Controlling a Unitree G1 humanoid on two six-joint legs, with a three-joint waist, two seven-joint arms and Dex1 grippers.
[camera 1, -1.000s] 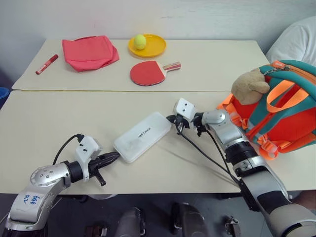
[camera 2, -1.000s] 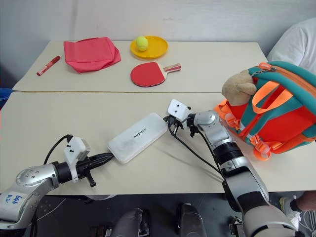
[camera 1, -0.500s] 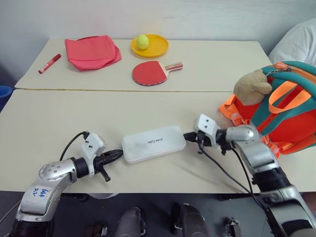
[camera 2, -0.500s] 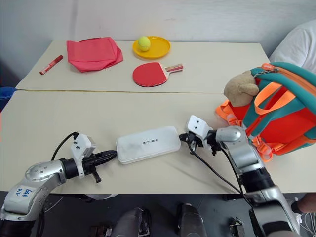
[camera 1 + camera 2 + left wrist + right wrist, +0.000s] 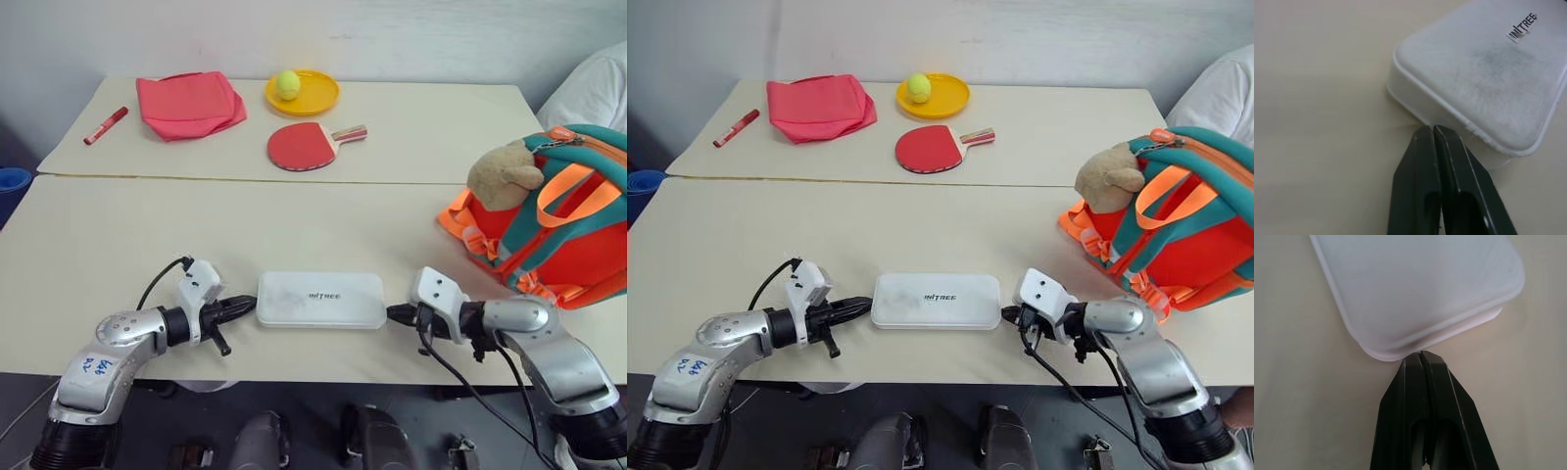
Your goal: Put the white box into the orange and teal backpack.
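The white box (image 5: 320, 300) lies flat near the table's front edge, its long side parallel to that edge, dark lettering on top. My left gripper (image 5: 250, 305) is shut, and its tip (image 5: 1431, 128) sits against the foot of the box's left end. My right gripper (image 5: 392, 313) is shut too, its tip (image 5: 1421, 354) against the box's right end. Neither holds anything. The orange and teal backpack (image 5: 568, 235) stands at the right of the table, apart from the box, with a tan plush bear (image 5: 505, 174) on its near side.
On the far table lie a red paddle (image 5: 299, 145), a yellow plate (image 5: 318, 101) holding a yellow ball (image 5: 287, 84), a pink-red pouch (image 5: 189, 103) and a red marker (image 5: 106, 125). A person's white sleeve (image 5: 593, 83) shows behind the backpack. Black cables hang from both wrists.
The box has swung from a diagonal to lie along the front edge, and sits nearer that edge. My right gripper drew back toward the front with the box's right end; the left barely moved.
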